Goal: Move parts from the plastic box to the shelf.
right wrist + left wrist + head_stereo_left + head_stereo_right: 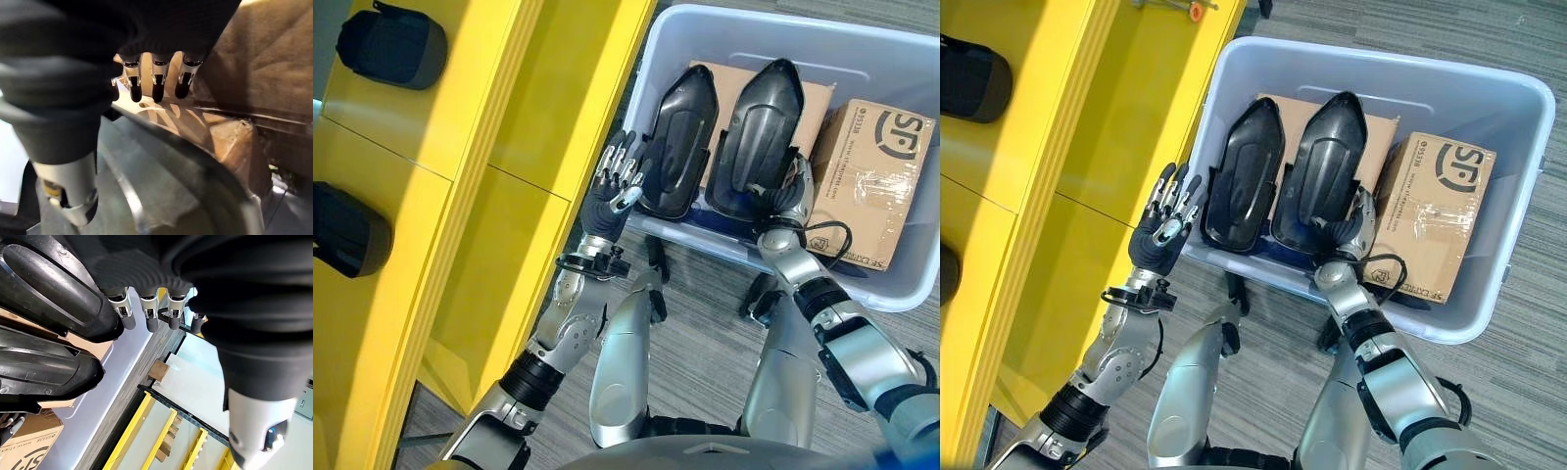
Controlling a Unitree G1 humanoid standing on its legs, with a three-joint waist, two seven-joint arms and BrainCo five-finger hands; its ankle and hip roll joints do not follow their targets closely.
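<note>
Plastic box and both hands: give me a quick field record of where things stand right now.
plastic box: on the floor, beside the yellow shelf
black parts: two in the box, side by side
cardboard box: in the box, right of the parts
shelf contents: two black parts already there
left robot hand: open, raised beside the left part
right robot hand: inside the box, by the right part; grip unclear

We get bright, even overhead light in both eye views: the yellow shelf [480, 147] at frame left is saturated without clipping, and the black parts [1317, 171] in the plastic box [1518, 196] carry soft highlights. In the left wrist view the lower right is washed out, with the dark cover close and blurred. We find the right wrist view dim and warm; its lower half is soft.
</note>
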